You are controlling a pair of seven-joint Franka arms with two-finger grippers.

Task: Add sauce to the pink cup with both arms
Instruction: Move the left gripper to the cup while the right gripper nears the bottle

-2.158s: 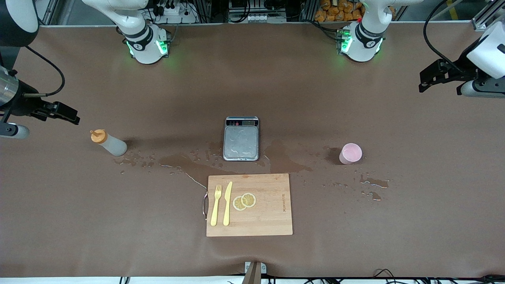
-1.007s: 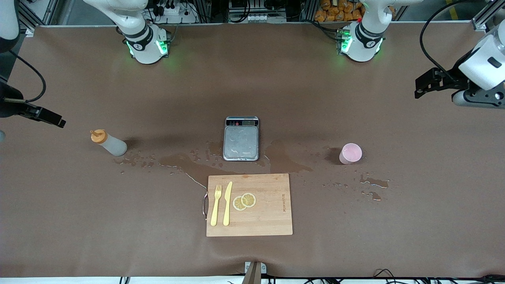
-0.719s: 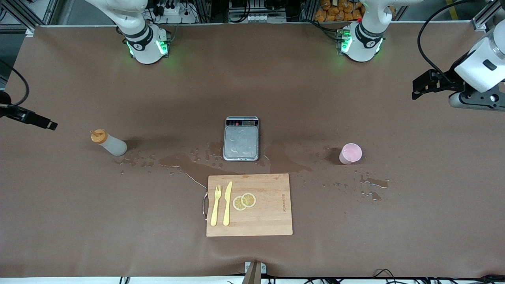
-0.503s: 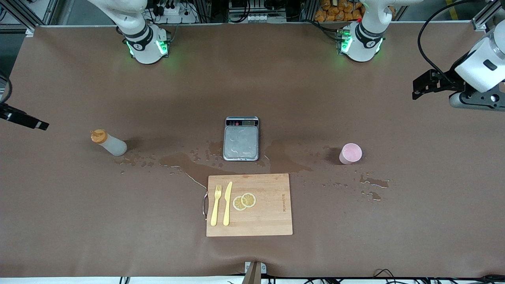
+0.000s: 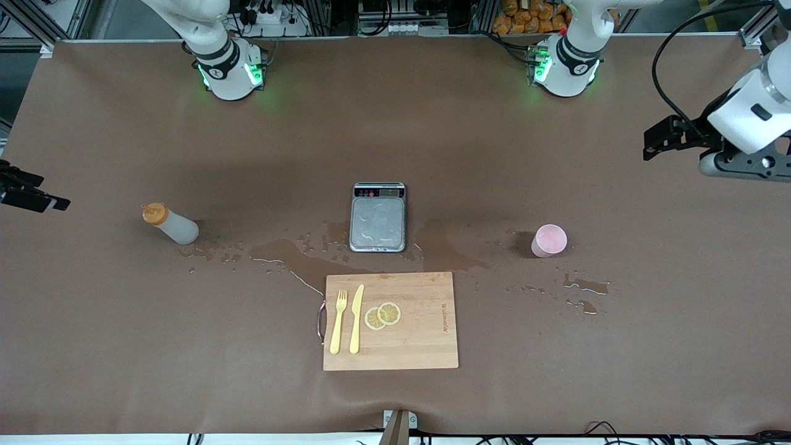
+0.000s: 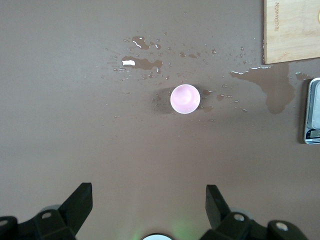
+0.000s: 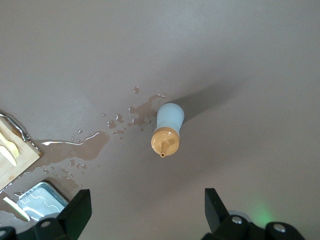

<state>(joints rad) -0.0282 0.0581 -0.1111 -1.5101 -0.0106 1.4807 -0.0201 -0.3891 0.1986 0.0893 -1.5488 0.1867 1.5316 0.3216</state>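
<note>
The sauce bottle, whitish with an orange cap, stands upright toward the right arm's end of the table; it also shows in the right wrist view. The pink cup stands upright and empty toward the left arm's end, and shows in the left wrist view. My right gripper is open and empty, up over the table edge at its end, apart from the bottle. My left gripper is open and empty, high over the table at its end, apart from the cup. Both show open in their wrist views.
A steel scale sits mid-table. Nearer the camera lies a wooden cutting board with a yellow fork, knife and lemon slices. Spilled liquid spreads between bottle, scale and cup.
My right gripper has drawn outward toward the table's end, away from the bottle. My left gripper has shifted slightly. Bottle and cup have not moved.
</note>
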